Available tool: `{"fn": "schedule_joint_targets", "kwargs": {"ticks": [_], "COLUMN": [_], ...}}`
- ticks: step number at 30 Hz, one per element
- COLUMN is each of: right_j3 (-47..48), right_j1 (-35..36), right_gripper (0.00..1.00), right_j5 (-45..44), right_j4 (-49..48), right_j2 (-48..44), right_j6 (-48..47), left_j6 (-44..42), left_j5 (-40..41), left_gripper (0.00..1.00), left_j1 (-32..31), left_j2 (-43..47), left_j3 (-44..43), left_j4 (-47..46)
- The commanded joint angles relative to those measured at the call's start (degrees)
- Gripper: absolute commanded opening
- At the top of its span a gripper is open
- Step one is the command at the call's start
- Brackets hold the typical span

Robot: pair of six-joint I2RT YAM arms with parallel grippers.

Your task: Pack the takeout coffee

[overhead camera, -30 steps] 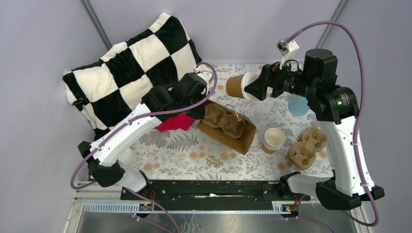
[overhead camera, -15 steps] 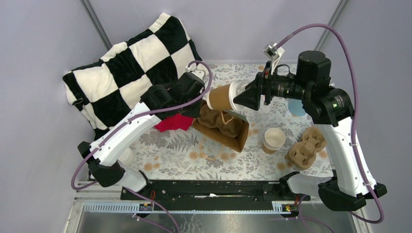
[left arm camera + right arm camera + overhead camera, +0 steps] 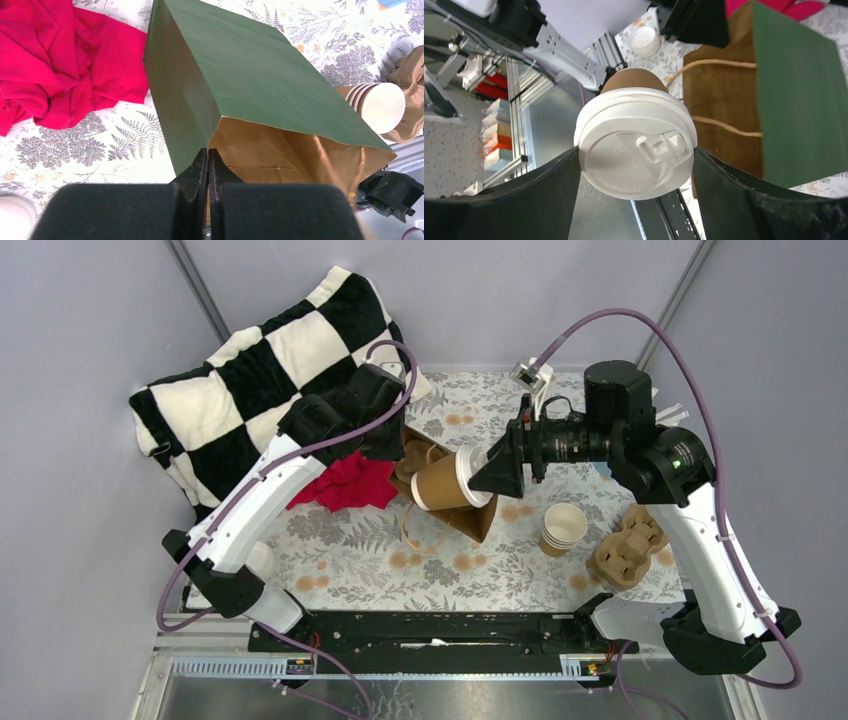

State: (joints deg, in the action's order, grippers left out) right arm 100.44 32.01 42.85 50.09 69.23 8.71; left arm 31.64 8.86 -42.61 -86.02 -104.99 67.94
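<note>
Left hand (image 3: 207, 152) fingers pressed together, pinching the near rim of a paper bag (image 3: 240, 75), green outside, brown inside, mouth open toward cam. Red cloth (image 3: 60, 60) crumpled at upper L on fern-print surface (image 3: 100, 145), touching bag's L side. Stack of cups (image 3: 377, 102) at R, just beside bag. Brown cardboard (image 3: 410, 70) at R edge, poss. a carrier.

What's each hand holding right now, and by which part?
The right hand holds the takeout coffee by its white lid. The left hand pinches the green paper bag at its mouth's edge.
</note>
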Motion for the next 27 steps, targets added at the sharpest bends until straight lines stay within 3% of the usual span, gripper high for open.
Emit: {"fn": "schedule_joint_targets", "kwargs": {"ticks": [1,7,11,15,21,27], "right_j3": [2.2,2.6,-0.9,-1.9,0.2,-1.0], "right_j1": [4.1,7.1,7.7,7.6,8.3,14.2], "right_gripper": [0.75,0.75,0.75,0.74,0.74,0.73], "right_j5": [-4.2,-6.7,-14.5,-21.4,-25.0,-34.0], "right_j4": [3.4,5.1,5.1,5.9,7.6,9.3], "right_j2": [1.0,1.7,-0.2,0.0,2.1,4.3], "right_j6": [-3.3,-4.2,-5.5,-8.1,-13.3,-19.3], "left_j6": [0.6,0.3,-1.3,-2.9,-4.0,-4.4], "left_j5": [-1.1,-2.0,-2.7,-3.8,-6.3,-8.6], "left_gripper": [0.0,0.0,0.0,0.0,0.0,0.0], "left_j1": [0.9,1.7,1.7,1.7,1.7,1.7], "left_j2": [-0.4,-1.0,-0.5,1.7,5.0,5.8], "left_j3": [-2.8,-2.5,-2.3,0.2,6.2,7.1], "left_j4": [-0.4,0.3,0.0,-2.8,-7.7,-9.5]}}
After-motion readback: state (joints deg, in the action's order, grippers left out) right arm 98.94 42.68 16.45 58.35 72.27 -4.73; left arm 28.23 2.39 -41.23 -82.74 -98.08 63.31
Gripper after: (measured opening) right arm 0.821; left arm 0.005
